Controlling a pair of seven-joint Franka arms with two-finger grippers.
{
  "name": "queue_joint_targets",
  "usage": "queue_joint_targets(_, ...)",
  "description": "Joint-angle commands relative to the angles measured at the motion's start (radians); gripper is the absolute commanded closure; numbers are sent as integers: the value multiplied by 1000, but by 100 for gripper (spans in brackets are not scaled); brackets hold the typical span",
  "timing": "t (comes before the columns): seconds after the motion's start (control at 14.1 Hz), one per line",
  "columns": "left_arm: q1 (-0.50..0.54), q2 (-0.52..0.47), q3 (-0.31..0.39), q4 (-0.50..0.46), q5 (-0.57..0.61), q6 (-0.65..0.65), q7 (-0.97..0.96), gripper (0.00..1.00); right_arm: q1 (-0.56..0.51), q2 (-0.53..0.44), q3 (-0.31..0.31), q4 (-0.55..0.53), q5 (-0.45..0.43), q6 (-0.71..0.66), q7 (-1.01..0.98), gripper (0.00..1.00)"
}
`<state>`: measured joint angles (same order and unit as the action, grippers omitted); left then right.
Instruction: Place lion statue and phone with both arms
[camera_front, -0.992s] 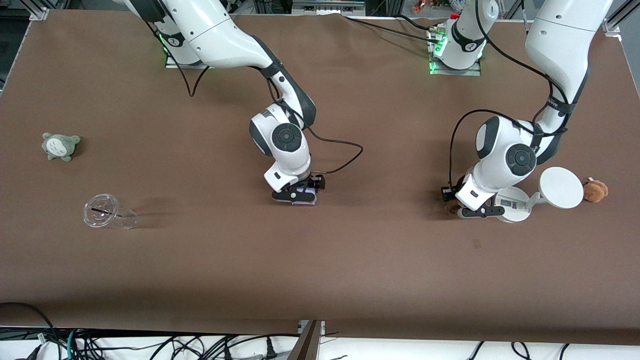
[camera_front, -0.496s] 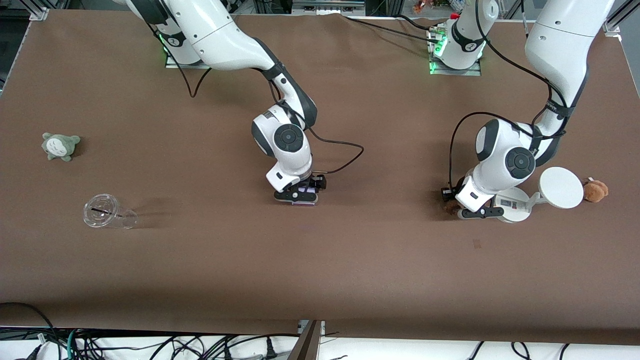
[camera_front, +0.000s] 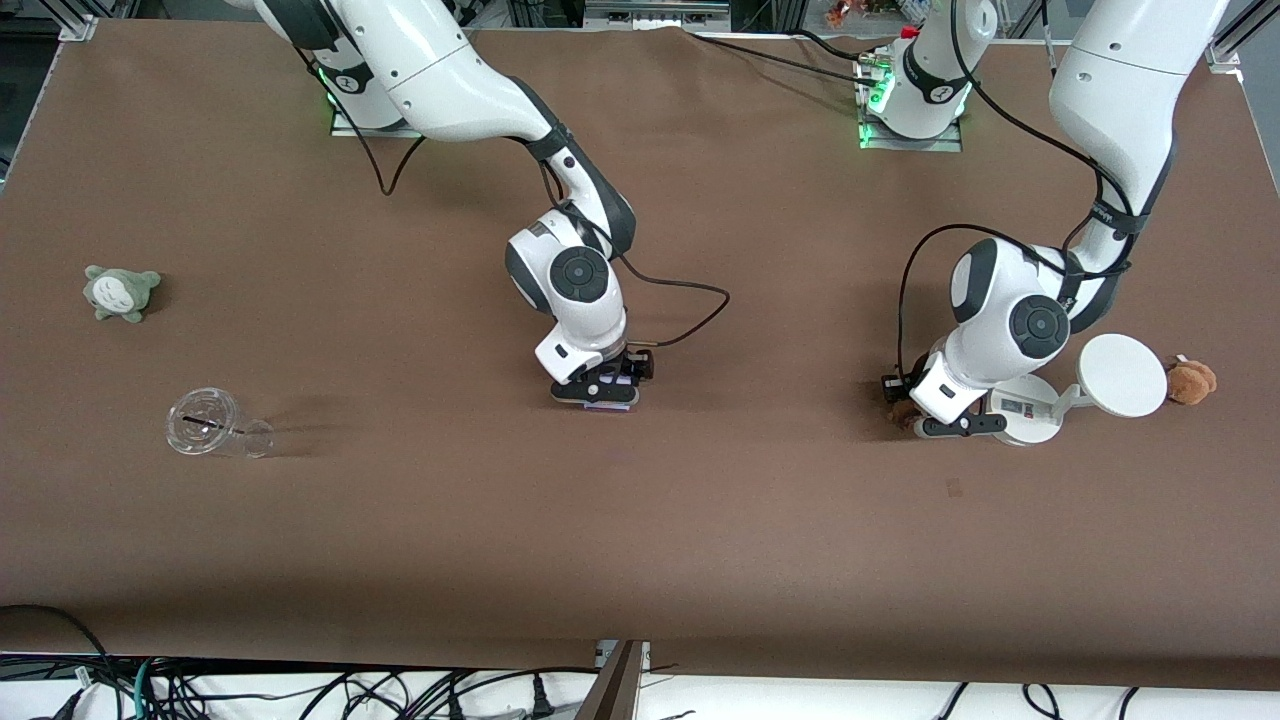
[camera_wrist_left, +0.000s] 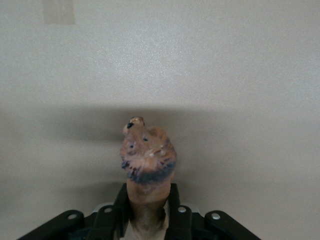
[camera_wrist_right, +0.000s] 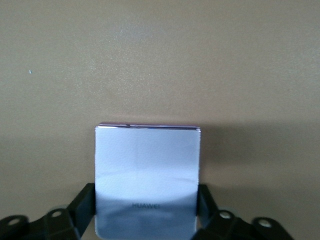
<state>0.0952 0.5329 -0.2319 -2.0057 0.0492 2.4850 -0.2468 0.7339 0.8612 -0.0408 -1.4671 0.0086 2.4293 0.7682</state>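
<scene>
My right gripper is closing on the phone, a flat pale lavender rectangle, low over the middle of the table. In the right wrist view the phone sits between the fingers. My left gripper is shut on the lion statue, a small reddish-brown figurine, low over the table beside the white stand. In the left wrist view the lion statue sticks out from between the fingers, its darker mane and face pointing away from the gripper.
A white round stand with a disc stands toward the left arm's end, its base close beside my left gripper. A tan-brown plush toy lies beside the disc. A grey-green plush toy and a clear cup on its side lie toward the right arm's end.
My right gripper has shifted slightly toward the left arm's end around the phone. The left gripper has barely moved.
</scene>
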Motion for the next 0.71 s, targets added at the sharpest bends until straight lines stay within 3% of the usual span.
queue_joint_targets(0.0, 1, 29, 0, 24, 1, -17, -3, 0, 7, -1, -14, 21, -10, 2, -17, 74)
queue_joint_targets(0.35, 1, 10, -3, 25, -5, -75, -5, 0, -56, -59, -17, 21, -10, -61, -84, 74)
queue_joint_targets(0.64, -15, -118, -6, 38, -3, -191, 4, 0, -175, -120, -22, 18, -1, -200, -249, 74)
